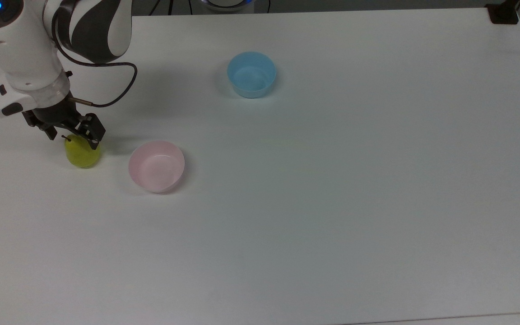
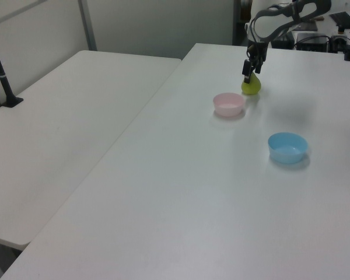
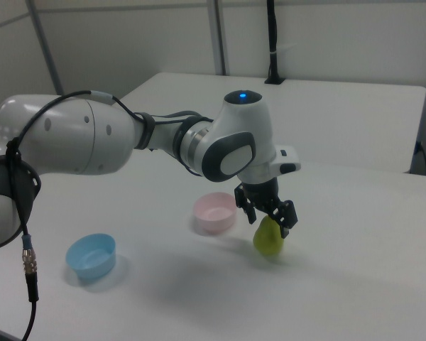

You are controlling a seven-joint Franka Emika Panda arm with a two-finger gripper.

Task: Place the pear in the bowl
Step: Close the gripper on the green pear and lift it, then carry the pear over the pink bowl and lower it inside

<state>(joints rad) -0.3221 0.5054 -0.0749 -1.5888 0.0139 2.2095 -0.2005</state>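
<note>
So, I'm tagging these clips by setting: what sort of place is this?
Probably a robotics lab or office workspace. A robot arm's hand works over a pear on a plain white table, more white tables stand alongside, and partition panels close off the background.

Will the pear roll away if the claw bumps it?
It might. The pear is rounded and stands upright on a narrow base on the flat table, so a nudge could tip it, then it would likely roll in a curve. Its skin looks smooth, so the open claw could slip.
</note>
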